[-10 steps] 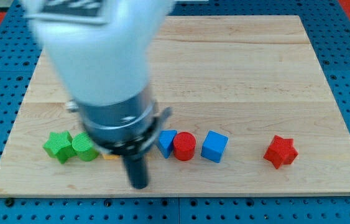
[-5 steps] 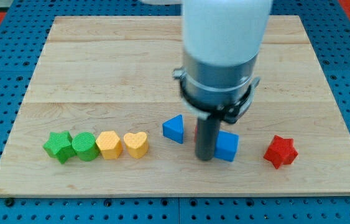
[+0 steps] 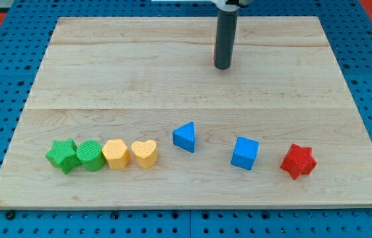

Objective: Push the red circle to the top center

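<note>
My tip (image 3: 223, 67) rests on the wooden board (image 3: 106, 79) near the view's top centre, with the dark rod rising out of the top edge. The red circle shows only as a thin sliver at the rod's left edge; the rod hides the rest. A blue triangle (image 3: 184, 136) and a blue cube (image 3: 245, 153) lie far below the tip, with a gap between them. A red star (image 3: 298, 160) sits at the lower right.
A row along the lower left holds a green star (image 3: 62, 155), a green circle (image 3: 90, 156), a yellow hexagon-like block (image 3: 115, 153) and a yellow heart (image 3: 145, 153), touching side by side. Blue pegboard surrounds the board.
The rod has moved from the bottom row up to the top centre. The red circle, earlier between the blue triangle and blue cube, is gone from that spot.
</note>
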